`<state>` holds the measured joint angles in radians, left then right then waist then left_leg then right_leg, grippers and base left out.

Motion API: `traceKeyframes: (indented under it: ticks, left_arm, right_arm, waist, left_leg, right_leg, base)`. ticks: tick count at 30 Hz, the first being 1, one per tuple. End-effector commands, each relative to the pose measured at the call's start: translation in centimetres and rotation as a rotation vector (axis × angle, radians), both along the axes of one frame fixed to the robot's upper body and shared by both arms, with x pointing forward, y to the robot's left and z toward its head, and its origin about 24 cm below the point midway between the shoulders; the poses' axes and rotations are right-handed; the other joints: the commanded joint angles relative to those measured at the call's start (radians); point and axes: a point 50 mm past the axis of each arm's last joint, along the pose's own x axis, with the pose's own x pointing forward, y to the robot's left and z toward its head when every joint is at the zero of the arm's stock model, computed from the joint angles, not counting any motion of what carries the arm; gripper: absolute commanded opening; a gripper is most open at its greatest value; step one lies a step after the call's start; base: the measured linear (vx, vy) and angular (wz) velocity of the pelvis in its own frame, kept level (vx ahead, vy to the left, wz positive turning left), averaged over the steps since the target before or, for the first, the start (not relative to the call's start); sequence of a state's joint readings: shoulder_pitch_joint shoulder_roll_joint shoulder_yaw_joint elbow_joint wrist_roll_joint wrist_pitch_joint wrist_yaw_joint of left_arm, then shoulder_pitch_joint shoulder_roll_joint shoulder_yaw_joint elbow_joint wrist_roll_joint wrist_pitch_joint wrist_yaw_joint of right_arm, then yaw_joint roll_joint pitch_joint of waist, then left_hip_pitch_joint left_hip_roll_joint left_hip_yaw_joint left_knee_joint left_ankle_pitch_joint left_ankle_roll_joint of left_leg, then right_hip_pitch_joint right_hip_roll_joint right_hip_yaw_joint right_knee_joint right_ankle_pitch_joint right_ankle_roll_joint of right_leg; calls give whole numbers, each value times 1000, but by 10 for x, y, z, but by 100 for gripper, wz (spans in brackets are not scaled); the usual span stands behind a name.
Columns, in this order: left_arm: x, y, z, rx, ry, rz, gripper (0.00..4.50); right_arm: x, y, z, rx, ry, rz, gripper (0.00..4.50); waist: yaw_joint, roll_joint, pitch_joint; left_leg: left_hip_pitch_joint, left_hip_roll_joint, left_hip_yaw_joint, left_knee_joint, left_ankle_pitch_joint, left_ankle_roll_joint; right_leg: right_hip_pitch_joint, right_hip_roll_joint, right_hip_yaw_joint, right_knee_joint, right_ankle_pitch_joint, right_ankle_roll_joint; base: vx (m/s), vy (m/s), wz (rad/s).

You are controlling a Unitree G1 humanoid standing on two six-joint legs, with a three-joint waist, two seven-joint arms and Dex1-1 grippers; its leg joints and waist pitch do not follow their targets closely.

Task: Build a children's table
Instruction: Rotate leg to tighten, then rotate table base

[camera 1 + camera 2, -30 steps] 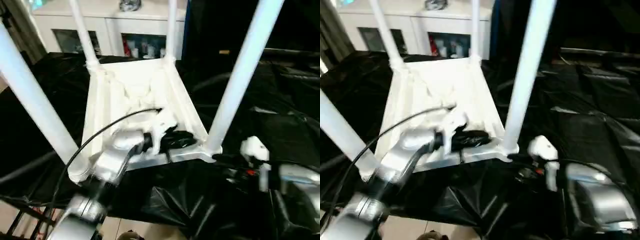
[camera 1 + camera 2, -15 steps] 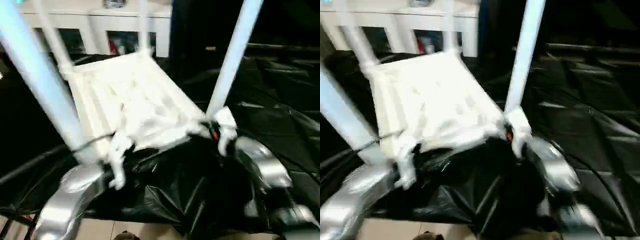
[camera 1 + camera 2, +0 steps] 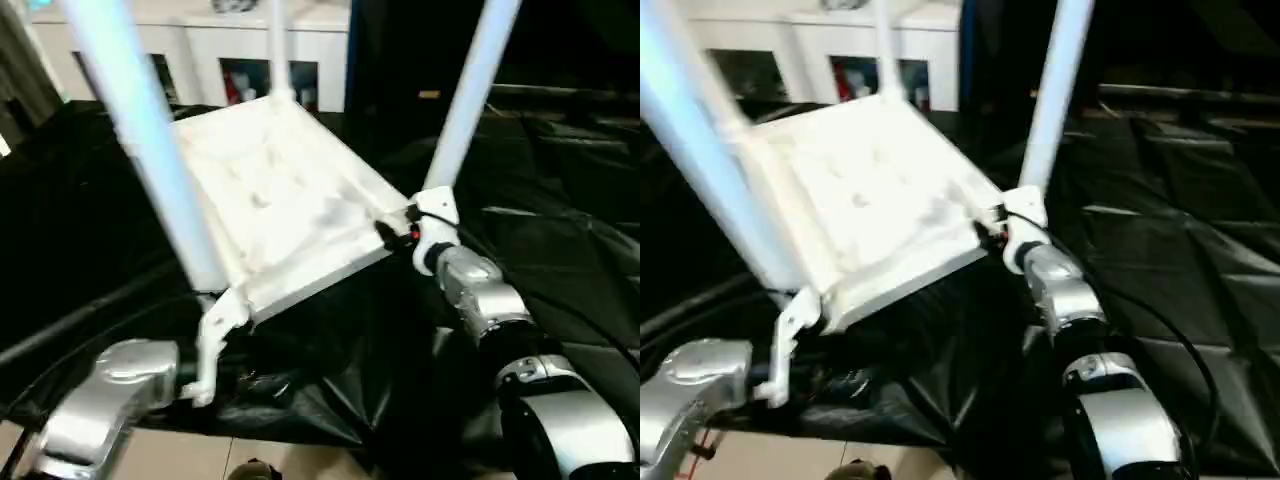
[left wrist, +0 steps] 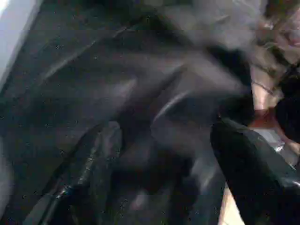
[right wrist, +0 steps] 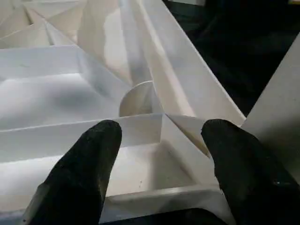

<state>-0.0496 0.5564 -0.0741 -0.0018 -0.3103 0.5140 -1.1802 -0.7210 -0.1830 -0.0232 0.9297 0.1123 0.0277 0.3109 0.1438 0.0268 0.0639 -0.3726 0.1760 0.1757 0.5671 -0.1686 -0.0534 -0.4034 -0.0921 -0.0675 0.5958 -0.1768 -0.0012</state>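
Note:
The children's table lies upside down on the black cloth, its white ribbed tabletop (image 3: 280, 210) tilted and turned askew. Its legs point up: one near left (image 3: 150, 130), one near right (image 3: 470, 90) and two at the far corners (image 3: 278, 50). My right gripper (image 3: 395, 228) is at the near right corner. It is open, fingers (image 5: 79, 173) spread over the ribbed underside (image 5: 70, 93) just inside the rim. My left gripper (image 3: 210, 340) hangs below the near left corner, off the tabletop. It is open over black cloth, fingers (image 4: 253, 173) wide apart with nothing between them.
The black-draped work table (image 3: 560, 240) stretches to the right and behind. Its front edge drops to a pale floor (image 3: 200, 455) close to my left arm. A white cabinet (image 3: 230, 60) stands behind the table.
My left gripper came off the tabletop's underside, dropped to the work table's front edge and opened. My right gripper moved with the near right corner. The tabletop swung and tilted.

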Motion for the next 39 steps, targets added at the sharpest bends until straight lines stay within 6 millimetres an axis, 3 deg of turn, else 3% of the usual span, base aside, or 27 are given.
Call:
traceKeyframes:
  ticks: [1,3,8,10,11,14,17,20,21,22,23,24,25,26,27,28,29,30,31,32,33,34,35,36,37,38,39]
  left_arm:
    - [4,17,2,-5,0,18,390]
    - [8,28,5,-9,6,32,409]
    - [21,56,21,6,-30,84,446]
    - [30,64,28,-10,-86,133,446]
    - [37,70,34,-31,-129,172,446]
    - [44,76,38,-41,-154,203,446]
    - [53,82,40,-46,-172,235,446]
    - [57,84,41,-53,-174,238,446]
    - [59,85,41,-66,-175,239,446]
    - [41,90,54,-95,-196,227,446]
    - [18,93,69,-114,-216,206,446]
    - [18,93,69,-114,-216,206,446]
    - [-4,93,83,-98,-228,180,446]
    - [-20,93,97,-56,-229,168,446]
    - [-20,93,97,-56,-229,168,446]
    - [-21,94,99,-45,-228,172,446]
    - [-20,96,99,-6,-217,172,446]
    - [-20,97,99,25,-210,171,446]
    - [-19,97,100,50,-207,172,446]
    - [-16,99,100,89,-210,192,446]
    - [-14,100,100,129,-230,226,446]
    - [-14,99,101,150,-244,248,446]
    - [-13,97,102,168,-265,277,446]
    - [-13,95,103,169,-277,284,446]
    - [-12,89,104,149,-312,298,446]
    - [-9,88,102,160,-313,336,446]
    - [-7,88,101,170,-310,363,446]
  right_arm:
    - [-3,-17,-5,-1,2,-32,328]
    - [-8,-12,-7,-7,-17,51,328]
    - [-23,-12,-10,31,-45,176,328]
    - [-29,-14,-9,57,-58,200,328]
    - [-34,-16,-8,63,-69,212,328]
    - [-40,-20,-9,55,-78,215,328]
    - [-46,-27,-10,54,-77,203,328]
    - [-49,-31,-11,57,-73,194,328]
    - [-51,-32,-12,55,-70,193,328]
    - [-52,-33,-12,51,-66,194,328]
    - [-54,-33,-12,46,-63,194,328]
    - [-54,-33,-12,46,-63,194,328]
    - [-54,-34,-12,46,-61,191,328]
    - [-55,-35,-11,45,-58,189,328]
    - [-55,-35,-11,45,-58,189,328]
    - [-55,-35,-10,46,-57,189,328]
    - [-55,-35,-10,44,-54,193,328]
    - [-55,-36,-10,40,-52,197,328]
    - [-55,-36,-10,33,-50,203,328]
    - [-55,-36,-10,28,-48,207,328]
    - [-56,-36,-10,24,-47,208,328]
    - [-56,-36,-10,24,-46,210,328]
    - [-57,-34,-10,32,-43,218,328]
    - [-58,-34,-10,34,-41,221,328]
    - [-59,-32,-11,34,-39,225,328]
    - [-60,-32,-12,33,-37,225,328]
    - [-60,-31,-12,32,-36,225,328]
  waist:
    - [-10,12,-59]
    - [-6,15,-61]
    - [-3,5,-61]
    - [-3,6,-58]
    - [4,7,-54]
    - [15,9,-49]
    - [31,10,-40]
    - [43,14,-39]
    - [45,12,-36]
    - [47,13,-35]
    - [33,15,-32]
    - [33,15,-32]
    - [18,14,-26]
    - [1,15,-29]
    - [-3,14,-24]
    - [0,14,-22]
    - [1,2,-22]
    - [-6,4,-13]
    - [-10,0,-11]
    - [-13,18,-10]
    - [-7,37,-14]
    - [21,53,-14]
    - [32,7,-32]
    - [30,-37,-40]
    - [51,-28,-16]
    - [49,-29,-15]
    - [71,-8,-37]
  left_leg:
    - [22,43,-12,-76,-329,-25]
    - [20,46,-12,-76,-319,-26]
    - [13,43,-9,-71,-278,13]
    - [13,47,-10,-75,-300,11]
    - [22,46,-8,-76,-339,10]
    - [27,51,-13,-82,-405,-18]
    - [54,49,-15,-80,-497,-38]
    - [49,55,-29,-87,-521,-50]
    - [51,55,-31,-89,-547,-57]
    - [57,53,-30,-88,-559,-58]
    - [31,68,-49,-101,-623,-84]
    - [31,68,-49,-101,-623,-84]
    - [8,68,-56,-123,-678,-85]
    - [18,67,-58,-124,-760,-100]
    - [19,62,-56,-124,-761,-93]
    - [31,56,-48,-118,-756,-85]
    - [67,39,-34,-88,-708,-64]
    - [77,30,-35,-73,-663,-46]
    - [66,32,-39,-79,-648,-43]
    - [60,46,-42,-98,-700,-50]
    - [10,78,-43,-160,-820,-66]
    - [-52,104,-29,-222,-918,-85]
    - [-7,63,34,-189,-775,-63]
    - [53,42,5,-107,-616,-80]
    - [83,36,-23,44,-305,-20]
    - [43,40,-37,35,-196,7]
    - [-1,54,-44,-35,-119,-15]
  right_leg:
    - [32,-45,46,-63,-237,-196]
    - [34,-45,44,-56,-187,-213]
    - [42,-48,44,-52,-154,-228]
    - [41,-54,45,-57,-218,-226]
    - [34,-53,47,-70,-288,-207]
    - [29,-60,47,-83,-423,-176]
    - [5,-65,50,-111,-590,-135]
    - [11,-74,46,-117,-661,-106]
    - [7,-74,43,-121,-689,-93]
    - [3,-72,42,-127,-707,-84]
    - [25,-88,36,-106,-699,-106]
    - [25,-88,36,-106,-699,-106]
    - [40,-72,21,-101,-703,-90]
    - [28,-65,21,-97,-642,-104]
    - [28,-59,19,-103,-647,-101]
    - [18,-56,18,-115,-670,-94]
    - [-9,-60,18,-148,-738,-76]
    - [-8,-67,1,-170,-819,-44]
    - [8,-67,-8,-170,-841,-25]
    - [25,-51,-36,-162,-814,-7]
    - [78,-19,-43,-66,-634,-34]
    - [127,-1,-40,73,-468,-69]
    - [75,1,25,92,-374,-67]
    - [21,-64,56,-25,-623,-46]
    - [-30,-180,114,-166,-973,-54]
    - [11,-180,122,-154,-965,-75]
    - [62,-116,75,-93,-732,-107]
  base:
    - [0,0,0]
    - [0,0,0]
    - [0,0,0]
    - [0,0,0]
    - [0,0,0]
    - [-20,-6,2]
    - [-68,-20,10]
    - [-67,-6,8]
    - [-61,7,1]
    - [-63,12,2]
    - [0,0,0]
    - [0,0,0]
    - [-7,58,-30]
    - [4,47,-21]
    - [4,47,-21]
    - [0,0,0]
    - [0,0,0]
    - [0,0,0]
    - [0,0,0]
    - [0,0,0]
    - [0,0,0]
    - [-76,-31,5]
    - [-45,-96,9]
    - [-45,-96,9]
    - [74,-113,3]
    - [116,-57,-14]
    - [116,-57,-14]
